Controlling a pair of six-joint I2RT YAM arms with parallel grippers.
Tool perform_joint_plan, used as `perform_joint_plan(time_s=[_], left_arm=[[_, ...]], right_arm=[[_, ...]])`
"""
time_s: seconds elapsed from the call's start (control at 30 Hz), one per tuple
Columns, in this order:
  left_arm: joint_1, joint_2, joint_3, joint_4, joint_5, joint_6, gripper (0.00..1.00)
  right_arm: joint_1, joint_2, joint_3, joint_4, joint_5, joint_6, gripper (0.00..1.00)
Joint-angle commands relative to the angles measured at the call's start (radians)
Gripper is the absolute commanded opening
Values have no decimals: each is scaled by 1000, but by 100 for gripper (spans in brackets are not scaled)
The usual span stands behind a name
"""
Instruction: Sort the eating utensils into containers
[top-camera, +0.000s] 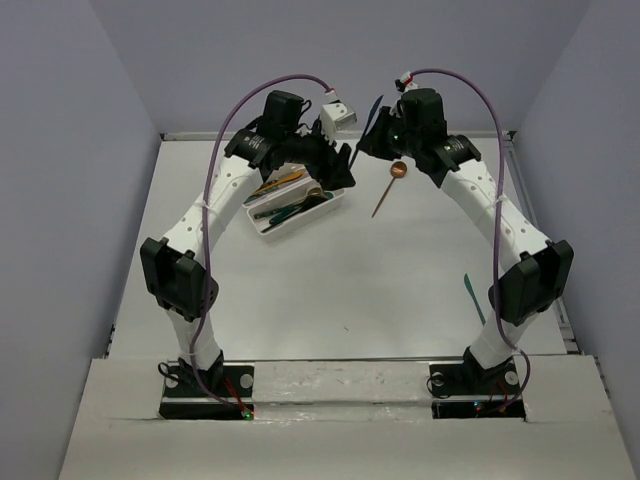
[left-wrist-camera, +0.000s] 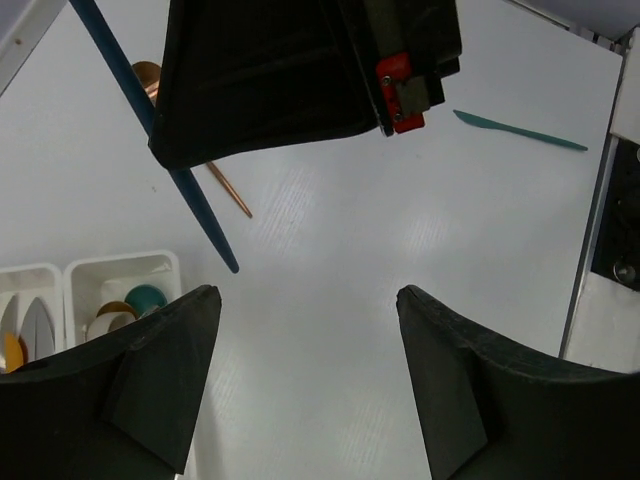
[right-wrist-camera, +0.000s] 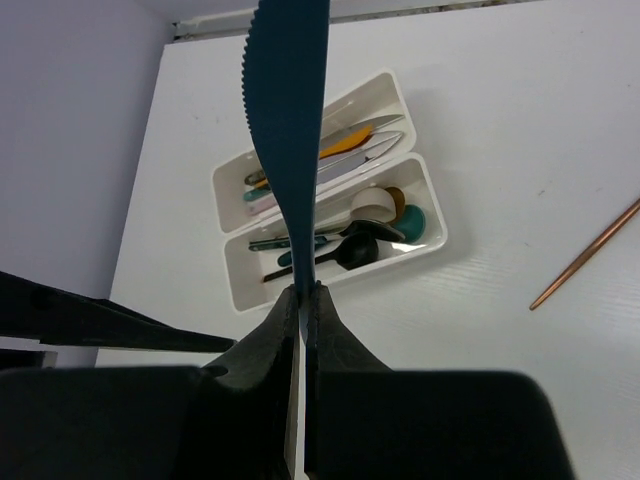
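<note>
My right gripper (right-wrist-camera: 302, 292) is shut on a dark blue serrated knife (right-wrist-camera: 290, 110), which sticks up in the air above the back of the table (top-camera: 375, 115). The two white containers (top-camera: 266, 229) lie side by side under my left arm. One (right-wrist-camera: 228, 183) holds silver and orange knives. The other (right-wrist-camera: 335, 282) holds cream, black and teal spoons. My left gripper (left-wrist-camera: 308, 300) hangs open over bare table beside the containers (left-wrist-camera: 120, 263), with nothing between its fingers. A copper spoon (top-camera: 389, 186) lies right of the containers. A teal knife (top-camera: 473, 297) lies by the right arm.
The right gripper and its blue knife (left-wrist-camera: 160, 130) hang close in front of the left wrist camera. Grey walls close in the table on the left, back and right. The two arm bases stand at the near edge.
</note>
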Motion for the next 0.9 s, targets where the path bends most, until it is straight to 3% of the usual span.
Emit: perform_joint_plan(time_s=[0.0,0.23,0.43,0.63,0.77,0.87], left_arm=[[-1,24,46,48,28,-81,83],[-1,54,56,65,-187,-55,82],[-1,82,84,106,-190,-68,76],[4,93,53,128,-178,-68,39],[25,91,30,148,-135,-102,0],[48,91,23,148,-127,-107,0]], right_arm=[[17,-6,12,84,-57,49,0],[35,-9,-1,101,-83,74,0],[54,17,4,101,-117,83,0],[54,23,9,99,-138,101,0],[54,27,-2,101,-134,112,0],[54,44,-16,98,-130,117,0]])
